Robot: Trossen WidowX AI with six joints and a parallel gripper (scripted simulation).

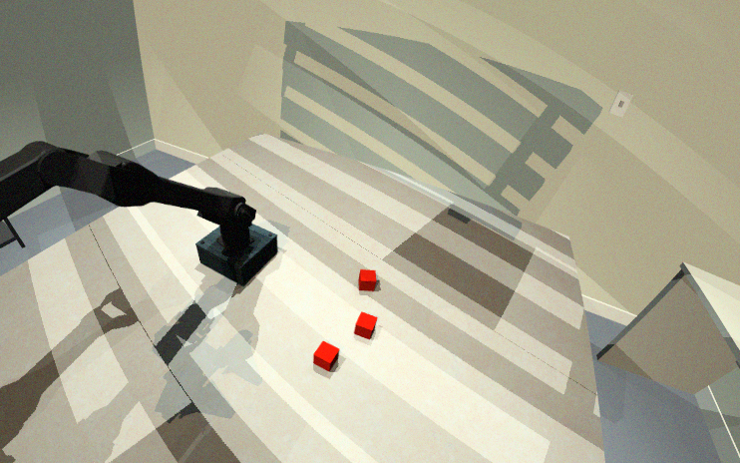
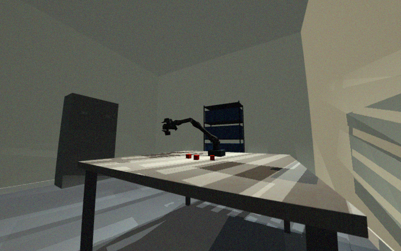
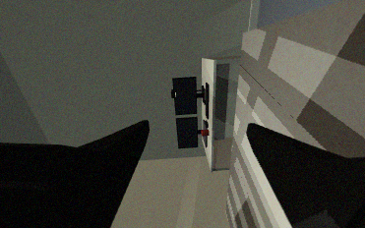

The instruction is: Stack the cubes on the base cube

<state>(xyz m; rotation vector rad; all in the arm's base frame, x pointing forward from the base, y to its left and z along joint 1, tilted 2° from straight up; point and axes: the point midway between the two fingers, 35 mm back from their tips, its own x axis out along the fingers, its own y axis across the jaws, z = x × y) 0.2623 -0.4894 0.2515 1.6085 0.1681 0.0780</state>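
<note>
Three red cubes of the same look lie in a loose row on the striped table [image 1: 476,402] [image 2: 227,184]: one [image 1: 367,279] [image 2: 212,157] nearest the arm's base, one [image 1: 365,324] [image 2: 196,157] in the middle, one [image 1: 325,355] [image 2: 188,156] farthest out. I cannot tell which of them is the fixed base cube. My gripper [image 2: 167,132] [image 3: 197,127] is open and empty. It hangs high above the table, well off to the side of the cubes. The wrist view shows no table cube between the fingers. In the top view the arm runs off the left edge and the gripper is out of frame.
The arm's black base [image 1: 235,252] [image 2: 216,153] stands on the table behind the cubes. A blue shelf rack [image 2: 224,124] stands behind the base, a dark cabinet [image 2: 86,137] to the left. A second table [image 1: 729,321] stands beyond the right edge.
</note>
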